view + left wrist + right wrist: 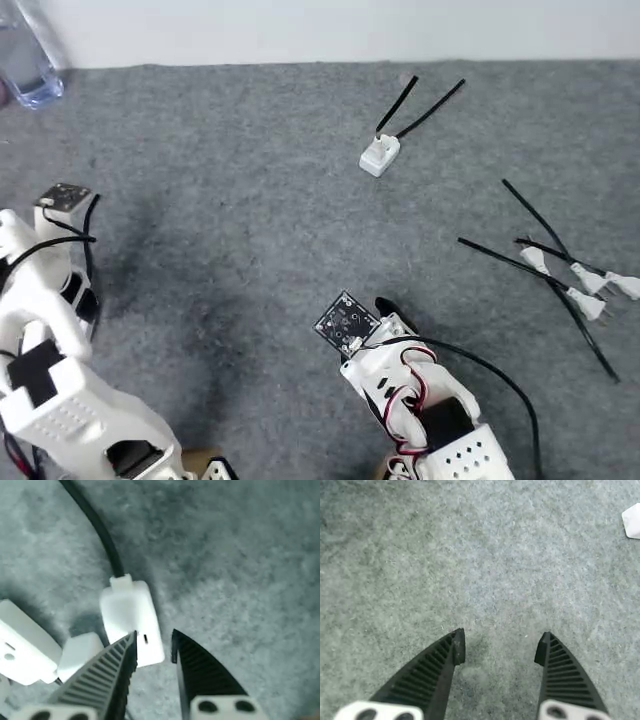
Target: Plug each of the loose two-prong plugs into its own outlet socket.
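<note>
My left gripper [153, 639] stands narrowly open over grey carpet, its fingertips on either side of the end of a white outlet socket block with a black cable [95, 525]. My right gripper [502, 647] is partly open above bare carpet, near the table's front centre in the high view [383, 306]. A white outlet socket block [379, 155] with two black cables lies at the back centre; a white corner [632, 520] shows far off in the right wrist view. Four loose two-prong plugs [588, 282] on black cords lie at the right.
Two more white blocks [25, 647] [80, 652] lie beside the socket block in the left wrist view. The left arm's white body [50, 340] takes up the front left. A clear container [25, 60] stands at the back left corner. Grey carpet [230, 230] covers the table.
</note>
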Available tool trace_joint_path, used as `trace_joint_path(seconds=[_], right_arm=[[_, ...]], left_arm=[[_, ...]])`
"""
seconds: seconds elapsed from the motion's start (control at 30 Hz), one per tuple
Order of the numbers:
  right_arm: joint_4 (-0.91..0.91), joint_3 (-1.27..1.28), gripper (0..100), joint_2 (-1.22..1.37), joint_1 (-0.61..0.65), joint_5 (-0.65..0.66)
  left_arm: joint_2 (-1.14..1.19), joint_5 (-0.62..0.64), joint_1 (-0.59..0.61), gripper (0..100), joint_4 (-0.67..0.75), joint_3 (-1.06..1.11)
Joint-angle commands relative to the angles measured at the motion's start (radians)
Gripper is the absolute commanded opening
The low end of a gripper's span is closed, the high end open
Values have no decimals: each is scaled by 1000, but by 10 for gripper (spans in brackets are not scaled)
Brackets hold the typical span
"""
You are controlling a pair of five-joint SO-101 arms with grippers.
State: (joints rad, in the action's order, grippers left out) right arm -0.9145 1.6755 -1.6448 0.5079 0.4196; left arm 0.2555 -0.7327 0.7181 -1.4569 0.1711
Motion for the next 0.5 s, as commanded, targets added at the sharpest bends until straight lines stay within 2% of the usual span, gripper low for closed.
trace_joint_path(seconds=[0.0,0.2,0.47], right_arm=[[8,15,231,5,-13,-9],[8,15,231,5,-13,-9],[8,15,231,5,-13,-9]], left_arm=[[-8,11,9,136,25,-5],[-2,9,12,167,25,-19],[-2,8,68,167,150,-16]])
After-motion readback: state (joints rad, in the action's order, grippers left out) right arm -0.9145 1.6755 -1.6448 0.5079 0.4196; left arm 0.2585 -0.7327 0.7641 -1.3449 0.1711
